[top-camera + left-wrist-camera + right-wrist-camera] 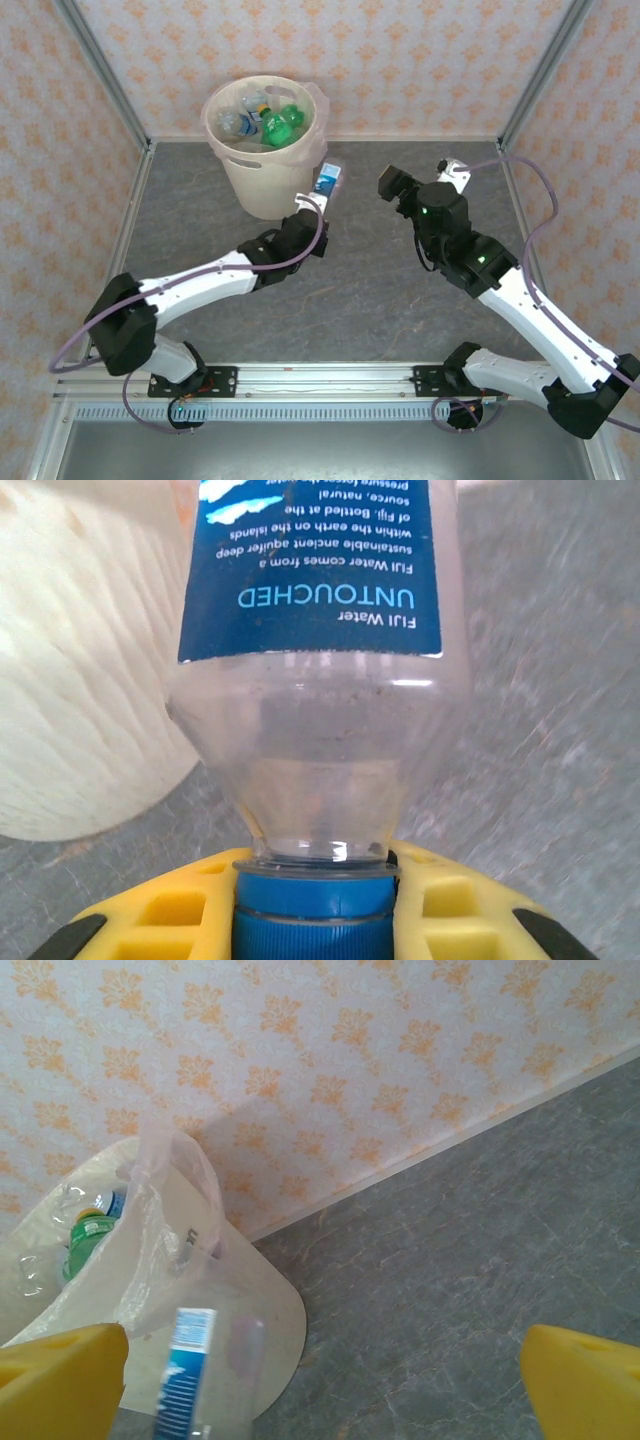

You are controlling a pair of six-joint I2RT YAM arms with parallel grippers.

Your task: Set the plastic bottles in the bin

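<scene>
A clear plastic bottle with a dark blue label (pixel 328 181) and a blue cap (pixel 312 925) is held by the left gripper (pixel 310 208). In the left wrist view the yellow fingers (pixel 455 905) are pressed on both sides of the cap, just under the neck. The body of the bottle points away from the gripper, so the print on the label reads upside down. From above, the bottle is just beside the right side of the tall round cream-beige plastic bin (pixel 260 185), about level with the lower part of its wall. Whether the bottle touches the bin, I cannot tell.

The bin stands at the far left part of the table, close to the back wall. A thin pinkish liner bag (pixel 170 1175) is folded over its rim. Inside the bin lie several bottles: a green one (pixel 287 122) and clear ones (pixel 233 122). In the right wrist view, a green bottle with a yellow cap (pixel 85 1235) shows inside.

The right gripper (pixel 390 183) hangs over the far middle of the table, to the right of the bottle and apart from it. Its yellow fingers (pixel 585 1380) are spread wide, and nothing is between them.

The table is a dark grey surface with a stone pattern (pixel 360 300). Walls with a pale orange flower pattern (pixel 400 50) stand around it.
</scene>
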